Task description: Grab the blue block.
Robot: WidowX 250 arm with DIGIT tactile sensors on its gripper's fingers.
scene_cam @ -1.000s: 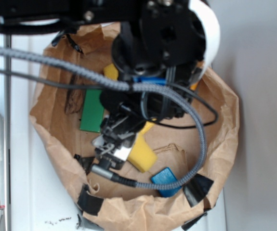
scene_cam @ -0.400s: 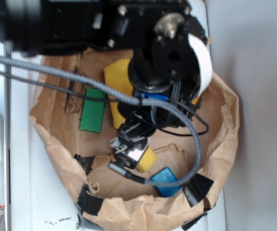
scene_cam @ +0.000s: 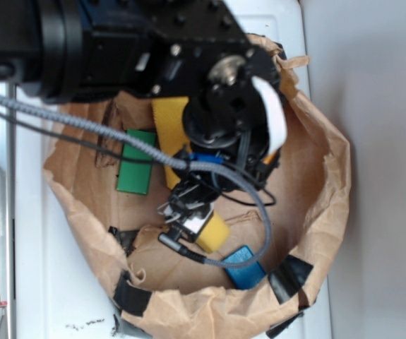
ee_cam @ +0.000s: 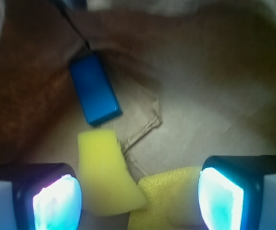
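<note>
Hovering with fingers (ee_cam: 138, 196) spread wide, empty, above yellow sponge wedge (ee_cam: 106, 175); small flat deep-blue rectangular block (ee_cam: 94, 88) lying free at eleven o'clock inside crumpled brown paper bag (scene_cam: 323, 176). Descending here risks clamping sponge instead.

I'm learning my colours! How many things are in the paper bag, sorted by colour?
Blue: 1, the blue block
Green: 1, the green block
Yellow: 2, the yellow sponge wedge and a yellow cloth
Total: 4 things that show in the paper bag
</note>
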